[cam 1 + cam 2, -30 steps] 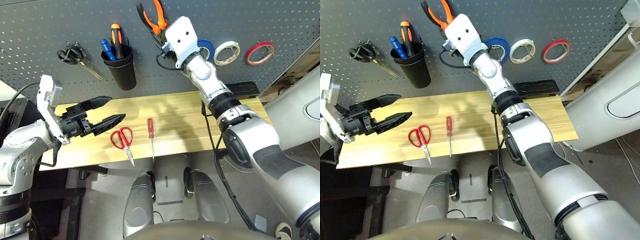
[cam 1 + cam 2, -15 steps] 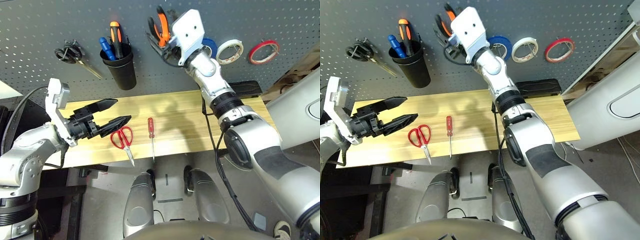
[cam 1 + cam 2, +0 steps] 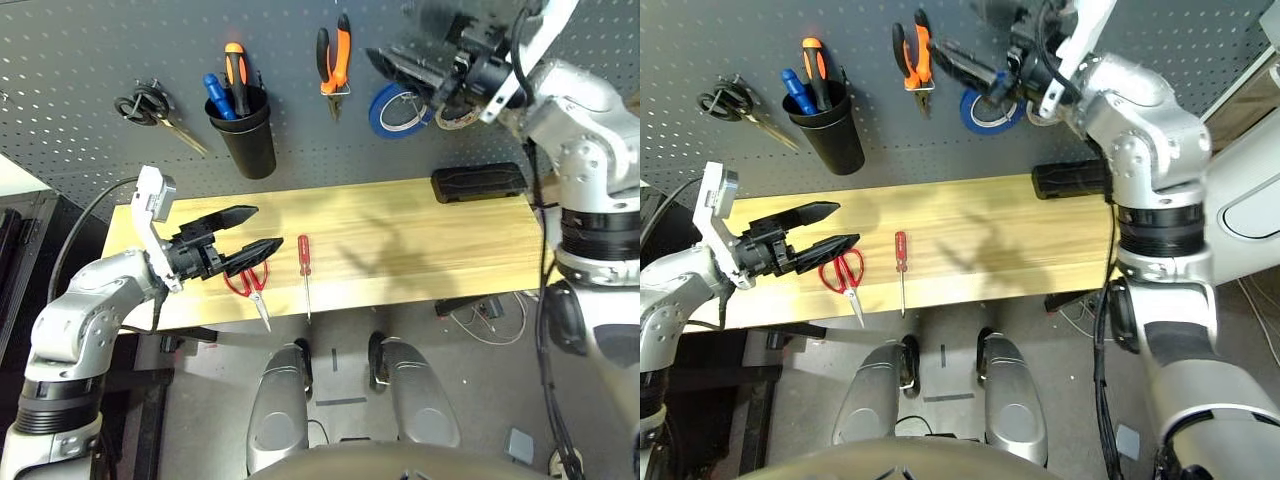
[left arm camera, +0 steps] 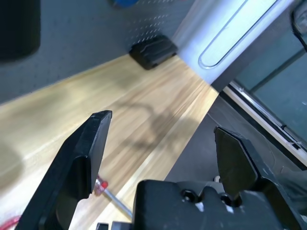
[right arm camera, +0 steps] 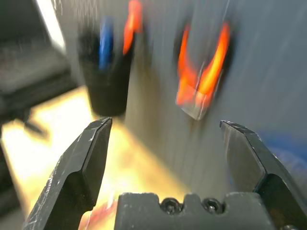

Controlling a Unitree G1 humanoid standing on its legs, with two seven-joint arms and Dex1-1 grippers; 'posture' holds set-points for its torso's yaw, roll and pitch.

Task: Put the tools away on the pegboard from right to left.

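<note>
Screwdriver (image 3: 302,270) lying on the table (image 3: 420,230) just right of the red scissors (image 3: 250,285) looks light, stiff and roll-prone, so I'd pinch its red handle with the wide-open left gripper (image 3: 250,243) hovering nearby.

The pliers (image 3: 915,55) hung on the pegboard (image 3: 790,160), left of the blue tape roll (image 3: 992,108). The right end effector (image 3: 985,62) was raised before the board with its fingers apart, just beside that roll. On the table (image 3: 980,240), the screwdriver (image 3: 900,270) lay right of the red scissors (image 3: 842,280). The left end effector (image 3: 825,232) hovered open above the scissors.
</note>
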